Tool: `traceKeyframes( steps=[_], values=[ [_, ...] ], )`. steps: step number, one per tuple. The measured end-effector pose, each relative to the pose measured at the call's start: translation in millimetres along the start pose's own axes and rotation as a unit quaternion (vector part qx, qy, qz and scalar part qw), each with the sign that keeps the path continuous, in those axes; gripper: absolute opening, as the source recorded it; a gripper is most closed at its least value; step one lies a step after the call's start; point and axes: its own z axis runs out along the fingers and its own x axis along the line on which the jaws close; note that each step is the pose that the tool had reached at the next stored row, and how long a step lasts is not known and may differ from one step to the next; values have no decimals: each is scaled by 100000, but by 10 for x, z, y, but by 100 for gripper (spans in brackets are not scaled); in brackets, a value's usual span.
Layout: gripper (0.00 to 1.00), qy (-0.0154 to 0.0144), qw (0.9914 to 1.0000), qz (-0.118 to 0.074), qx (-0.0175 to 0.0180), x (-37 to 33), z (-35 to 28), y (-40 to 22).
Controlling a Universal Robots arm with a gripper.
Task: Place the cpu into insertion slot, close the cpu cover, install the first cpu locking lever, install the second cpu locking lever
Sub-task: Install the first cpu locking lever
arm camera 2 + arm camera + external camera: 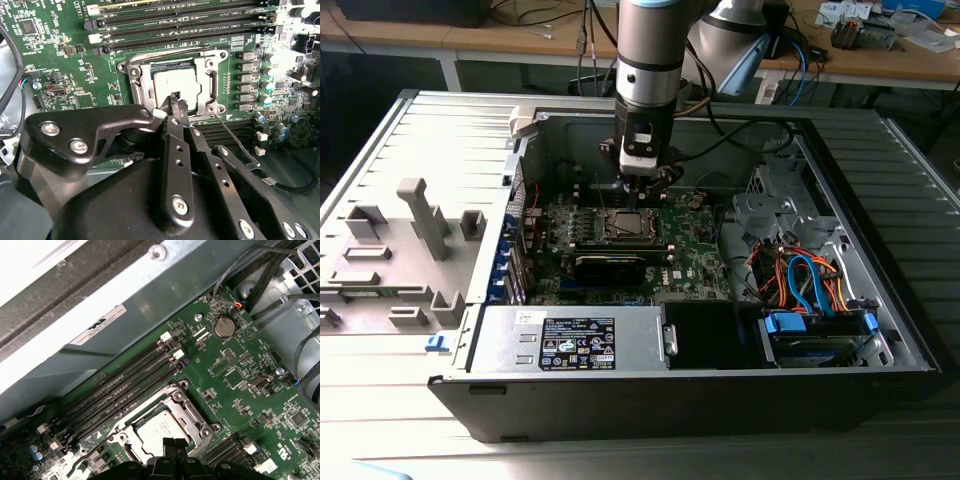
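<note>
cpu edge partly hidden behind end effector; fingers pressed together, holding nothing. arm vertical over cover.

Silver-grey tubular arm — matte black jaws (shiny round screw heads).

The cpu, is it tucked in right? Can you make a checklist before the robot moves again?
1. cpu sitting flat: ok.
2. cpu cover down around it: ok.
3. Cover pressed fully tight: cannot tell.
4. Locking lever latched: not ok, it angles away from the cover.
5. Gripper shut with its tips over the cpu's edge: ok.
</note>
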Motion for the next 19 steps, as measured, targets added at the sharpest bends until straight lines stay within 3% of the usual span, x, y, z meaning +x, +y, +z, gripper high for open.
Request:
traceKeyframes(
  steps=[19],
  values=[
    [11, -139, 99953, -3077, -53, 0, 0, 0]
  ],
)
